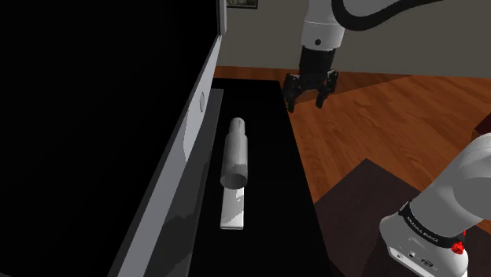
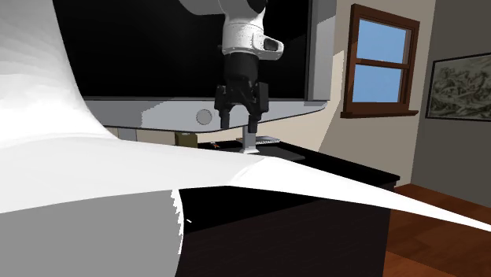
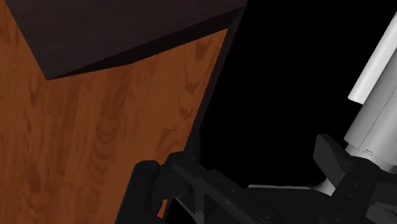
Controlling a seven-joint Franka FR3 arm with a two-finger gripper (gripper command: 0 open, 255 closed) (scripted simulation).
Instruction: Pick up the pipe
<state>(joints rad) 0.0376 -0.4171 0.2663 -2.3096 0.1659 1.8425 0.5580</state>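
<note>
A light grey pipe (image 1: 236, 151) lies on a black tabletop (image 1: 271, 181), its narrow end pointing away and its wide open end toward the shoulder camera. My gripper (image 1: 305, 102) hangs open above the table's far right edge in the shoulder view, beyond and to the right of the pipe, with nothing between its fingers. In the second exterior view the gripper (image 2: 240, 124) hovers just above a small visible piece of the pipe (image 2: 249, 142). From the wrist, the pipe (image 3: 375, 95) lies off beside one finger (image 3: 334, 156), outside the open gripper (image 3: 257, 149).
A flat white strip (image 1: 233, 208) lies under the pipe's near end. A slanted grey panel with a round knob (image 1: 203, 101) borders the table on the shoulder view's left. Wooden floor (image 1: 370, 118) lies to the right. A large white shape (image 2: 94, 204) blocks the second exterior view's foreground.
</note>
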